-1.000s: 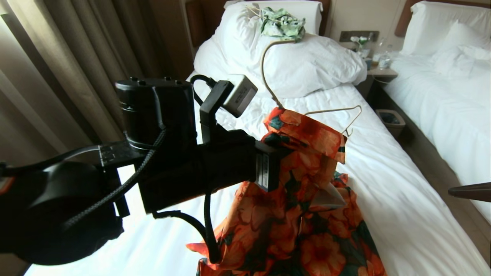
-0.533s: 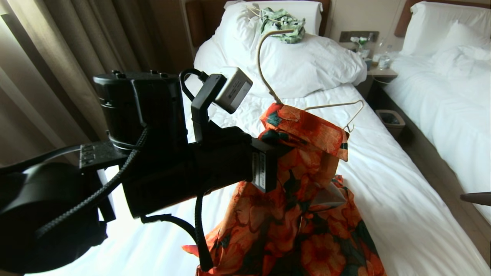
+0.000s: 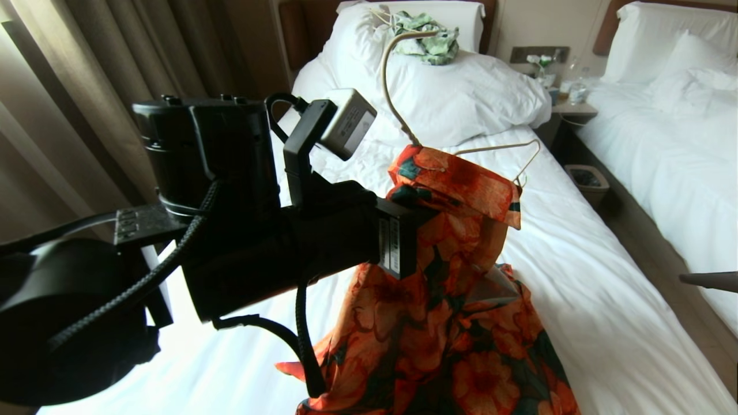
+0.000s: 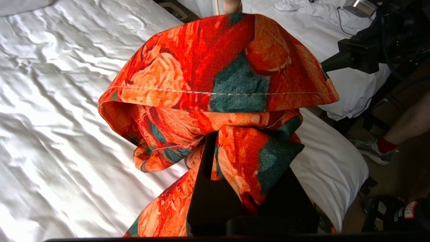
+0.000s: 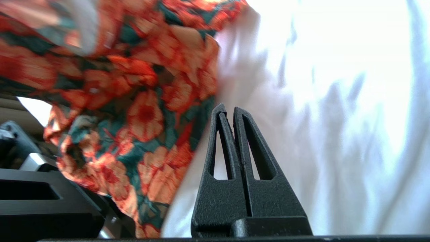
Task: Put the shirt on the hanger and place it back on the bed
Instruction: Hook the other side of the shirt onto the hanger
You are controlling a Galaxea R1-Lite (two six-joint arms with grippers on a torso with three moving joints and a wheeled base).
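light: daylight from left | glare: sheet (image 5: 336, 50) blown out | blur: right wrist view smeared

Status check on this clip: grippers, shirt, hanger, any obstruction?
Left gripper shut on the shirt, holding it up over the bed. Right gripper shut, empty, beside the shirt. Hanger partly in; one shoulder end bare. Nothing in the way.

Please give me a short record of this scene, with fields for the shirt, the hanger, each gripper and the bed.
shirt: flowered shirt held up, one side draped on the hanger
hanger: hanger raised over the bed, one shoulder end bare
left gripper: left gripper shut on the shirt
right gripper: right gripper shut, empty, beside the shirt
bed: bed beneath, white sheet
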